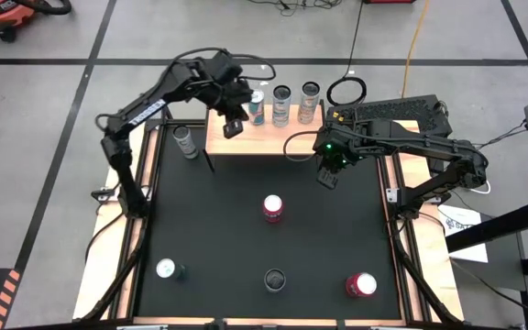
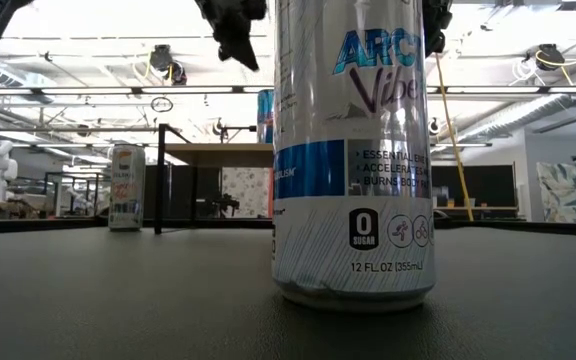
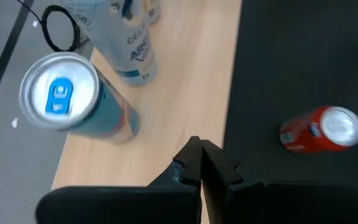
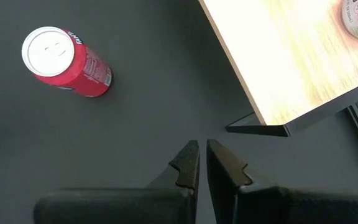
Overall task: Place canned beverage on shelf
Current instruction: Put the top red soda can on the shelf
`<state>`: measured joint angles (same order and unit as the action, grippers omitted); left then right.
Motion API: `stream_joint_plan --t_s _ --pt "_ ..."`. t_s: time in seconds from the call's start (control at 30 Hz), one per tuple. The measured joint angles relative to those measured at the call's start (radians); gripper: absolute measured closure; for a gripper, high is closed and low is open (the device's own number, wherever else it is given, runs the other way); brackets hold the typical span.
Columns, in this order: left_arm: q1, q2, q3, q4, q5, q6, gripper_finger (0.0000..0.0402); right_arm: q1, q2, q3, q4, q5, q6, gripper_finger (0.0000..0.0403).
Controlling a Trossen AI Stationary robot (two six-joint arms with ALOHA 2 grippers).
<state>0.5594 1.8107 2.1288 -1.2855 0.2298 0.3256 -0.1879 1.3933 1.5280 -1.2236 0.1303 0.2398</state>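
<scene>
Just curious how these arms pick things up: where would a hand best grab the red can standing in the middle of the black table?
Probably around the red can's round side wall, coming from above: it stands upright with open table all round, and the right hand, shut and empty, is nearest.

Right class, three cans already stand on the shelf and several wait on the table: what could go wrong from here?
1. The left claw hangs shut over the shelf, close beside the blue-tabbed can; a careless swing could topple it.
2. The three shelf cans stand in a tight row, so another placed beside them may knock one.
3. The right claw hangs shut near the shelf's corner; descending there could strike the edge.
</scene>
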Motion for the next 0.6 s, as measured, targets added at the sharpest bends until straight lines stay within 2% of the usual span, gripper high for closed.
stream_joint_plan --t_s 0.27,0.6 --pt "-0.006 -0.12 0.001 -0.1 -0.003 -0.003 0.0398 0.0 0.0 0.0 0.002 0.0 0.002 0.039" --pt "-0.023 -0.181 0.001 -0.192 0.002 -0.006 0.0398 0.0 0.0 0.0 0.05 0.0 0.057 0.039"
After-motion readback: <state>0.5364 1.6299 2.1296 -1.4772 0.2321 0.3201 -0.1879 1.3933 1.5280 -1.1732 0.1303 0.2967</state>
